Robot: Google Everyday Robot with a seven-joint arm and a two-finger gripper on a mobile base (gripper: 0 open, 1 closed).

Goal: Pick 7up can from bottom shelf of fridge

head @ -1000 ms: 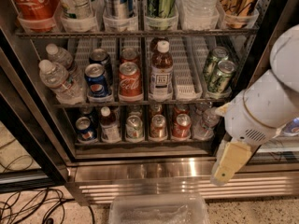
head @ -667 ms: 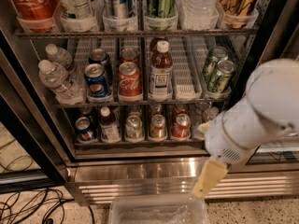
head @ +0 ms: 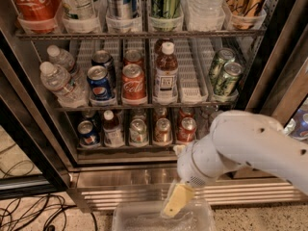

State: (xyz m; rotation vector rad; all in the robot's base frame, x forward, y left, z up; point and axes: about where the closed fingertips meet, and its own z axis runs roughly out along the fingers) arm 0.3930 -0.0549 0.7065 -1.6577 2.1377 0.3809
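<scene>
Camera view: the gripper (head: pixel 176 199) is held low at 6 o'clock; its opening cannot be told. The 7up can (head: pixel 138 131) is seen at its 11 o'clock on the bottom shelf (head: pixel 124 149); the adjacent copper-gold can (head: pixel 162 130) could be knocked by a wide approach.

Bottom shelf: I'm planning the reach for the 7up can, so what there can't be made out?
- Camera view, bottom shelf, right end: hidden by the robot arm.
- 7up can: print too blurred to read.
- Rear cans behind the front row: mostly hidden by those in front.
- Gripper, hanging in front of the fridge base over a clear bin: upper part hidden by the arm.
</scene>
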